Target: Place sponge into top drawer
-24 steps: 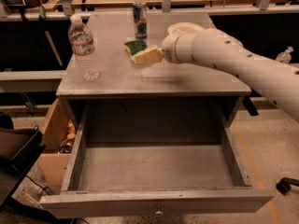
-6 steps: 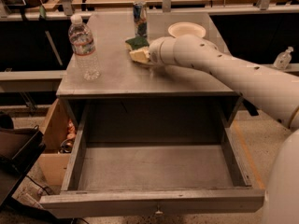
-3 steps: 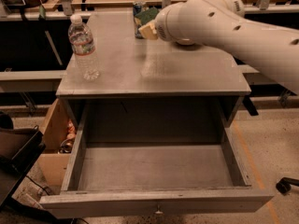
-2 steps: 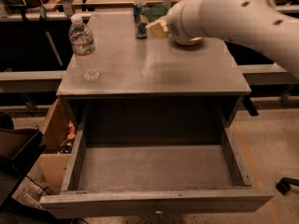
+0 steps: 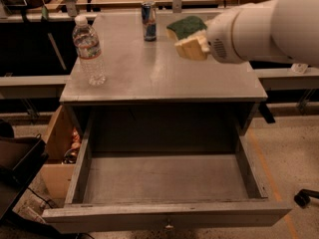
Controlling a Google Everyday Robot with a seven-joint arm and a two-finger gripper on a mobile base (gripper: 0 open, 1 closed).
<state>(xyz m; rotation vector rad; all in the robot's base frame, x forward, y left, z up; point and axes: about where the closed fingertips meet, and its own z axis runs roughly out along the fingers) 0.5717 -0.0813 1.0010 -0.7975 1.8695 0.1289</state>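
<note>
Grips the sponge in the claw, which is closed on the sponge's right end and held in the air over the far right part of the desk. Carries it tilted, dark green scrub layer on top, pale yellow foam beneath, clear of the desk surface. Reaches in from the right on a thick white arm. Just left of the sponge, at the far edge of the desk: a blue can, upright. Well apart, at the left side of the desk: a clear water bottle with a white cap, upright. Below and nearer: the top drawer, open wide, a small knob at the centre of its front panel, the sponge high above and beyond it.
</note>
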